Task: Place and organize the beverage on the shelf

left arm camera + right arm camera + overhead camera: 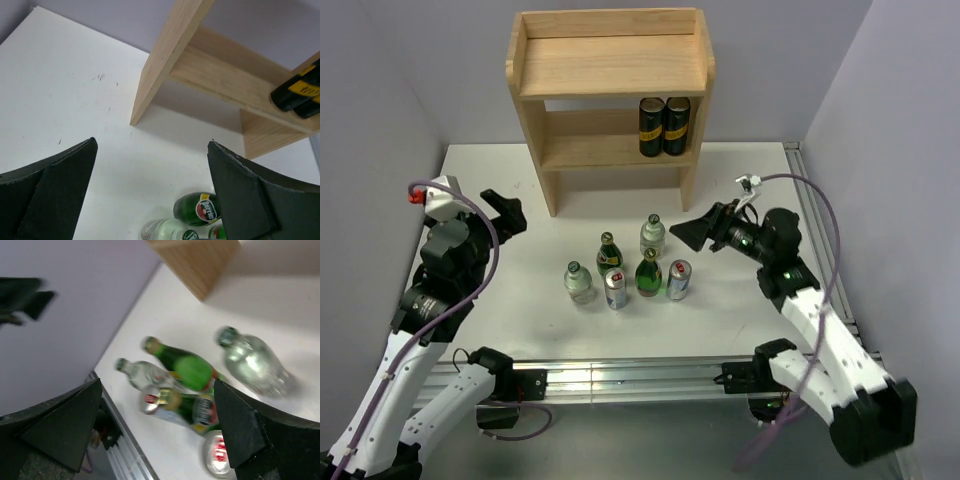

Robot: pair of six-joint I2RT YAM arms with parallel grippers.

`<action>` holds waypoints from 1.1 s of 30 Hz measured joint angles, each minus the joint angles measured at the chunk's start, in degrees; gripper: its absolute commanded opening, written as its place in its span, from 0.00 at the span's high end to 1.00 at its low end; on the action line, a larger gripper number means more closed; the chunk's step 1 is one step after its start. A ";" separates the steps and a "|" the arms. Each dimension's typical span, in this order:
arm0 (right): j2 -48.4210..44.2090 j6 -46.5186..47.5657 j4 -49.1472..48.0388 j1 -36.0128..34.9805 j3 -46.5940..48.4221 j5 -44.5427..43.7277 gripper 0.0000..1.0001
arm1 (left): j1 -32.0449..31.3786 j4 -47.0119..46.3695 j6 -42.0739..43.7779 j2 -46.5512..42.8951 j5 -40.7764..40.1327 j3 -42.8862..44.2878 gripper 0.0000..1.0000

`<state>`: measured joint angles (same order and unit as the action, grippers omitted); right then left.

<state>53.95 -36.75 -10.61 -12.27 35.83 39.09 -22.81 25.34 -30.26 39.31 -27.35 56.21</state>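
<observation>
The beverages stand in a cluster on the white table [500,300]: two clear bottles [653,236] [579,282], two green bottles [610,253] [648,272] and two silver cans [616,289] [679,280]. The wooden shelf [610,65] stands behind them with its top board bare. My left gripper [510,213] is open and empty, left of the cluster, near the shelf's left foot. My right gripper [692,232] is open and empty, just right of the rear clear bottle. In the right wrist view, my gripper [157,384] looks down on a green bottle [185,365] and a can [217,455]. The left wrist view [152,141] shows a green bottle [197,206].
Two dark cans with yellow labels [664,126] stand at the right end of the shelf's lower tier, also in the left wrist view [300,92]. Grey walls close in on the left, back and right. A metal rail [620,378] runs along the near table edge.
</observation>
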 measured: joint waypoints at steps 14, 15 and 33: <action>-27.71 -5.62 18.21 -7.17 -11.47 -30.95 0.00 | 0.00 0.68 3.93 -0.09 6.25 -1.99 0.01; -30.60 -5.38 18.51 -7.41 -13.60 -30.53 0.00 | 0.00 0.66 4.09 -0.04 6.56 -2.03 0.01; -33.16 -12.48 33.16 -31.30 -20.26 -52.89 0.00 | 0.11 0.66 4.33 0.52 8.59 -2.54 0.02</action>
<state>20.80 -49.23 22.55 -43.57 15.57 -13.80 -22.70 26.00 -25.93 39.83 -18.76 53.67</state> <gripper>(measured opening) 0.997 0.984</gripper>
